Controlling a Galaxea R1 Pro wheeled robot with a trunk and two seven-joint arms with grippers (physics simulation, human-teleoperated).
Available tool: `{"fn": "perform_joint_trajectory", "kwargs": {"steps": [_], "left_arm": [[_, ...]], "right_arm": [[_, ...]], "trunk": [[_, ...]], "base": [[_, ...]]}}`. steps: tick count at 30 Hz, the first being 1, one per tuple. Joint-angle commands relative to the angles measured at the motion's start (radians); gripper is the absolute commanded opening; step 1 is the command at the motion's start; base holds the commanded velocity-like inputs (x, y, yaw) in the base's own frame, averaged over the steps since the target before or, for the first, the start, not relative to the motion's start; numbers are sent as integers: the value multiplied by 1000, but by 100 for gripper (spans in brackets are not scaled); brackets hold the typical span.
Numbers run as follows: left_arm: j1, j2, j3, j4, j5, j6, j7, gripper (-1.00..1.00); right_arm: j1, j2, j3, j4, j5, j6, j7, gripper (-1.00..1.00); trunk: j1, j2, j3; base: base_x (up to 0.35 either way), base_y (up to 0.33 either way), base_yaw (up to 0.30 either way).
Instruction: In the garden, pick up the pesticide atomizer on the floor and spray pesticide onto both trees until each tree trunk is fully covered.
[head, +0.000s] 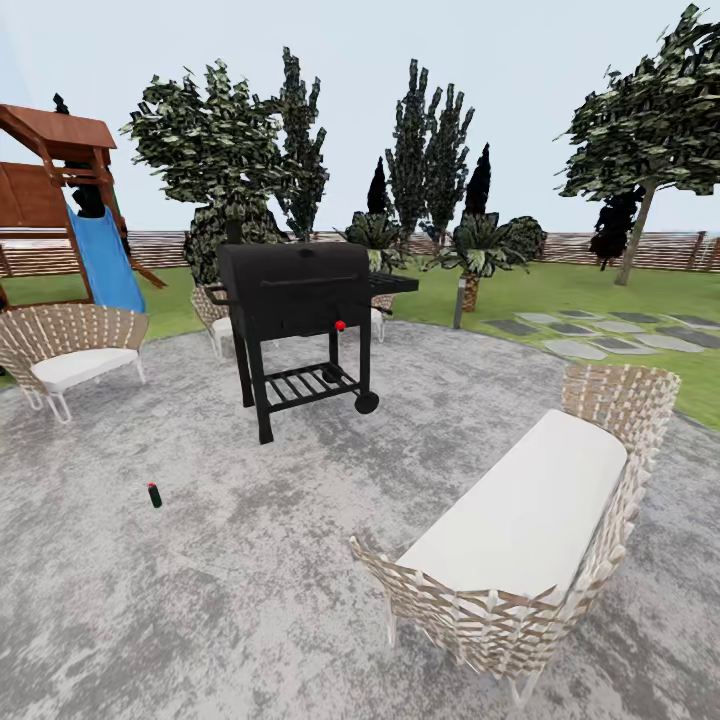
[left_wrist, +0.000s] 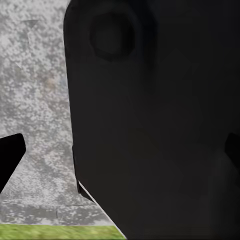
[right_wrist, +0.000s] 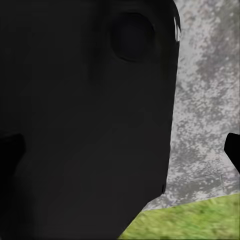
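Wicker sofa close by, approach step — atomizer not yet picked up.
Pesticide atomizer stands upright on the stone floor, left of the grill; next, drive nearer and reach down. Gripper fingers (dark slivers in both wrist views) — whether apart, I cannot tell.

No readable text, labels, brands or numbers anywhere; grill and atomizer unmarked.
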Motion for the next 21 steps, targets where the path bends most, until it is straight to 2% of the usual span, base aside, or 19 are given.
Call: {"fn": "perform_joint_trajectory", "kwargs": {"steps": [1,3,5,11,15,21], "left_arm": [[-6,6,-6,-6,-2,-6,6,100],[-17,14,-1,-17,3,-17,17,100],[-17,6,3,-29,5,-28,12,100],[4,3,6,-4,9,6,2,100],[-3,15,5,-27,8,23,2,100],[-27,43,6,-61,8,6,2,100]], "right_arm": [[-5,6,2,-6,2,-6,-3,100],[-6,17,2,-17,1,-17,-1,100],[-7,26,1,-28,1,-28,0,100],[-17,38,1,-31,2,-5,1,100],[-18,30,0,-48,3,-5,-3,100],[-19,-4,-4,-82,3,-39,-6,100]], "trunk": [[0,0,0],[0,0,0],[0,0,0],[0,0,0],[0,0,0],[0,0,0]], "base": [[0,0,0],[0,0,0],[0,0,0],[0,0,0],[0,0,0],[0,0,0]]}}
